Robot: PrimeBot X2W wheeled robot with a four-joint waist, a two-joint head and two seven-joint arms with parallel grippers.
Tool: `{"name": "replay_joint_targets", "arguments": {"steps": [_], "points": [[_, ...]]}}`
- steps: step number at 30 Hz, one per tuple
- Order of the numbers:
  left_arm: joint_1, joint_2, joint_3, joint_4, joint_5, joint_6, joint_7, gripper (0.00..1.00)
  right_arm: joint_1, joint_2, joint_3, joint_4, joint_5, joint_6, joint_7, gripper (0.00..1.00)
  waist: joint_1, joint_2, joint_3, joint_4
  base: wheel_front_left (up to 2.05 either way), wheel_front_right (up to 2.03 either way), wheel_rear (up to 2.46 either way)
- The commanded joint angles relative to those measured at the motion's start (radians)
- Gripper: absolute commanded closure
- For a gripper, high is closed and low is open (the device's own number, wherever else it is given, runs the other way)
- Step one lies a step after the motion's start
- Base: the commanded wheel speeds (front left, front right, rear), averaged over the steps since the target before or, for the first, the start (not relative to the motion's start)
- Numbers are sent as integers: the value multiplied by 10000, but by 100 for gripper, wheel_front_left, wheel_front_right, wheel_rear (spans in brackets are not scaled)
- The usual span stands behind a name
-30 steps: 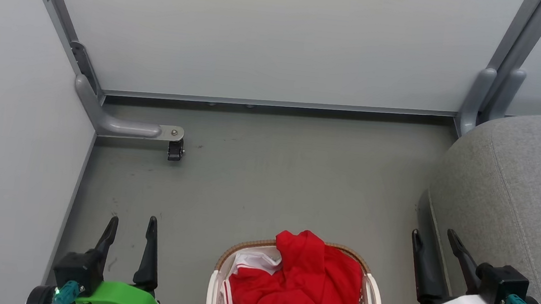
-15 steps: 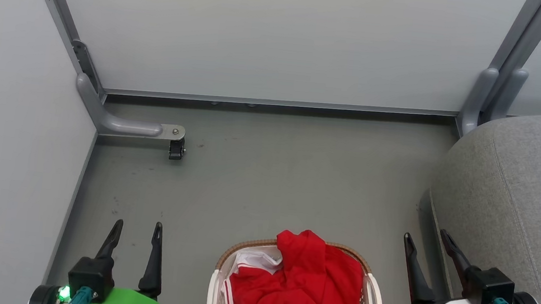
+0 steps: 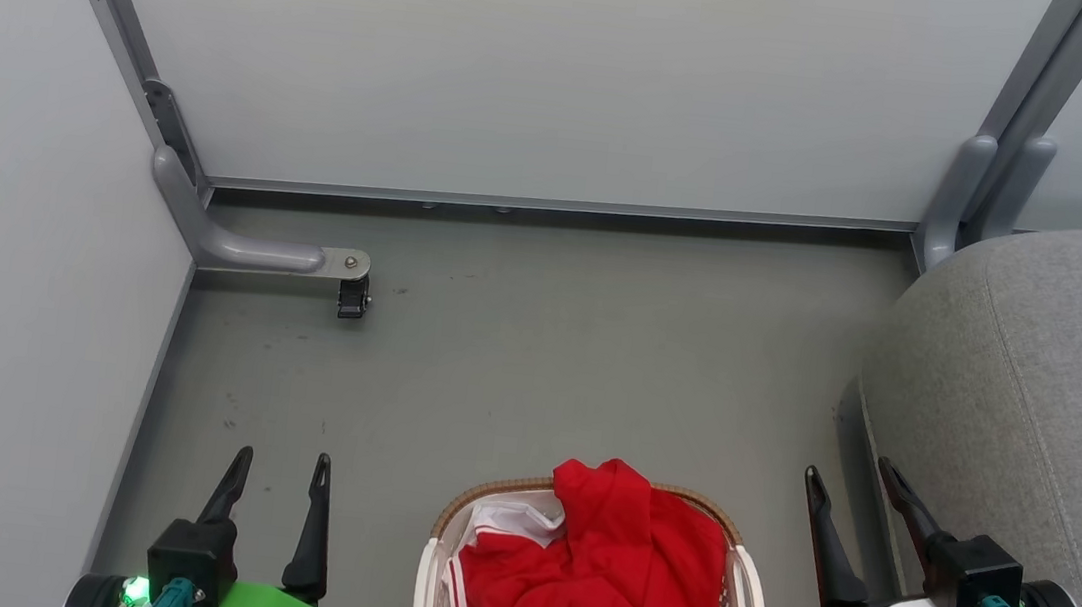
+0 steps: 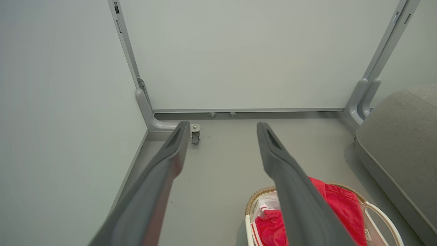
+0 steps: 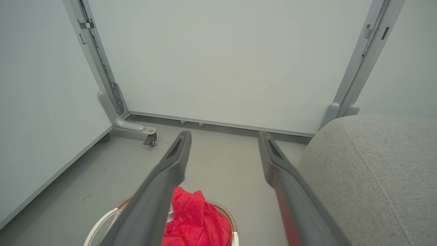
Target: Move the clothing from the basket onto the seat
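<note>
The clothing (image 3: 598, 576) is soft bright red fabric, crumpled into a mound with deep folds and edged with white stripes along its left side. It lies in the basket (image 3: 424, 581), heaped above the rim, with a patch of white fabric (image 3: 510, 520) showing at the upper left. The basket is oval, of cream perforated plastic, with a brown woven band (image 3: 487, 495) round the top and a smooth loop handle (image 3: 754, 595) on its right side. The seat (image 3: 1044, 397) is a large grey cushion of coarse woven cloth, with a rounded corner and stitched seams; it stands to the right of the basket, apart from it.

The basket stands on a dull grey floor (image 3: 545, 364), faintly scuffed and spotted. Smooth pale panels (image 3: 546, 63) close the space at the back and on the left, held in grey metal posts (image 3: 991, 185). A curved metal foot carrying a small black caster (image 3: 352, 300) reaches out from the left corner.

The left fingers (image 3: 313, 531), long, dark and tapered, stand spread apart and released over the bare floor left of the basket, holding nothing and touching nothing. The right fingers (image 3: 828, 540) are likewise spread wide and empty, between the basket and the seat's front edge, clear of the clothing.
</note>
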Motion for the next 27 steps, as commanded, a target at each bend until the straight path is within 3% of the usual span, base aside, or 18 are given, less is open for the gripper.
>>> {"name": "replay_joint_targets", "arguments": {"steps": [1,15,27], "points": [[47,70,1,22,-51,-21,-7,0,71,-60,-6,21,-22,-3,-52,0,0,93,1,5,0,0,0],[-107,68,-145,-4,-83,-68,-7,0,-42,-60,-59,-156,34,-3,-53,0,0,93,276,32,0,0,0],[-2099,64,-1287,775,984,-488,-1,0,-1226,-59,-368,-597,40,-5,-53,0,0,93,2554,-289,0,0,0]]}}
